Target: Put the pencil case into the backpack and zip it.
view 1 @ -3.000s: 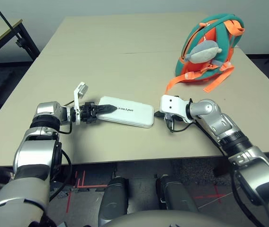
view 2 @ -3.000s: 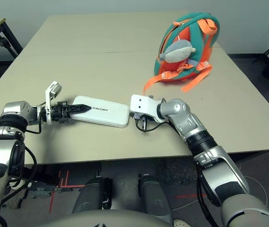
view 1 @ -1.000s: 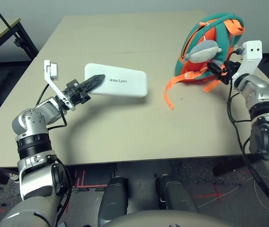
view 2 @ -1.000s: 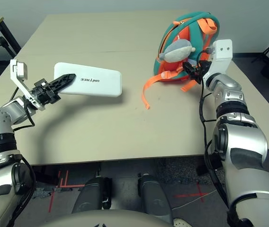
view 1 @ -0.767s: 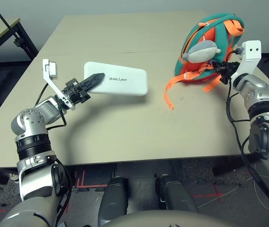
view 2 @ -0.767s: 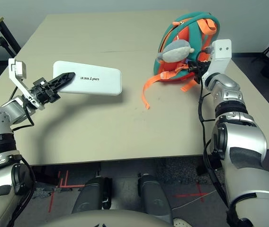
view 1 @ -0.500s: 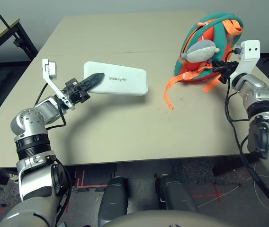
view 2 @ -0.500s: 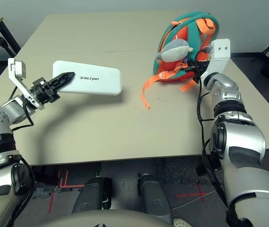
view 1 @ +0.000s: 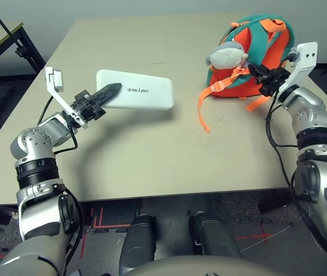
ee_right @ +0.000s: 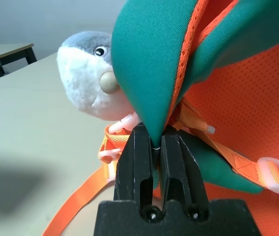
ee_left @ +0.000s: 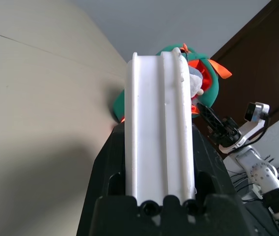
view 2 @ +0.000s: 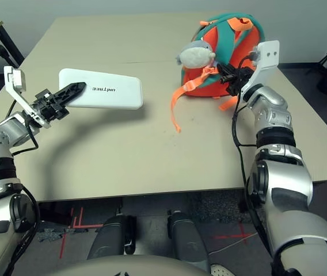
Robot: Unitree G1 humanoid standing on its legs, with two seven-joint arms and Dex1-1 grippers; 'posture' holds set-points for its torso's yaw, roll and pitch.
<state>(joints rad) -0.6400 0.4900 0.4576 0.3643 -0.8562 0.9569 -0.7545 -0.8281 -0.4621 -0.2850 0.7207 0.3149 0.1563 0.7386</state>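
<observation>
With the left tool [view 1: 103, 95] clamping only the pencil case [view 1: 136, 97] end at upper left, and the right tool [ee_right: 153, 147] pinching a teal fold of the backpack [view 1: 264, 49] at upper right, either may slip.

From head height we look down over the wide beige bench [view 1: 152, 144] through two overlapping eye views. Each wrist view sits close behind its hand, both sharing the small teal-and-orange soft backpack [ee_right: 237, 113].

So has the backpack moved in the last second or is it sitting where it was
Yes. The backpack, pinched by the right gripper, has been tipped up and turned: its plush fish now sits nearer the table's far edge and further left.
</observation>
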